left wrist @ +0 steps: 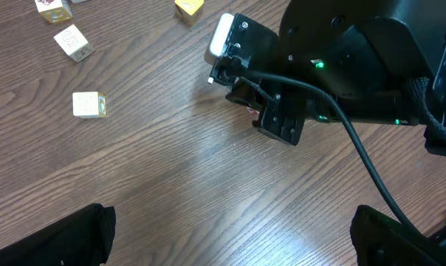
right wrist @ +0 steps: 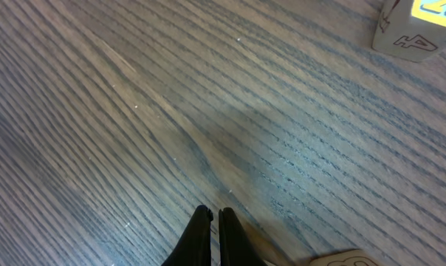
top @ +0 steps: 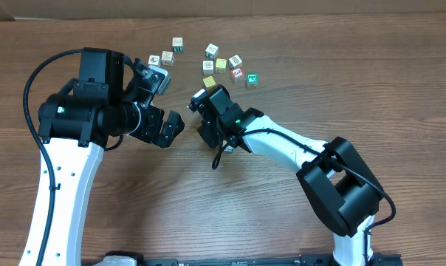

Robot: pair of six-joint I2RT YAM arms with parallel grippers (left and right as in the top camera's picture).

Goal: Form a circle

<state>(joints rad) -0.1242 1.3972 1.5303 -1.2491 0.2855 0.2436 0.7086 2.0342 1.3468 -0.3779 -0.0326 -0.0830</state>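
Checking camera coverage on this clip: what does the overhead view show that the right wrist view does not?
Only overhead: the left end effector, open, and the scattered small cubes toward the far edge. Both: the shut right end effector, the wooden table and, probably, the yellow-topped cube near the right end effector.

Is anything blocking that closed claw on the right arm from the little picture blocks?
Nothing visible does. Only bare brown wooden table lies between the shut right gripper and the scattered small picture cubes; one, a yellow-topped cube, sits just ahead, untouched.
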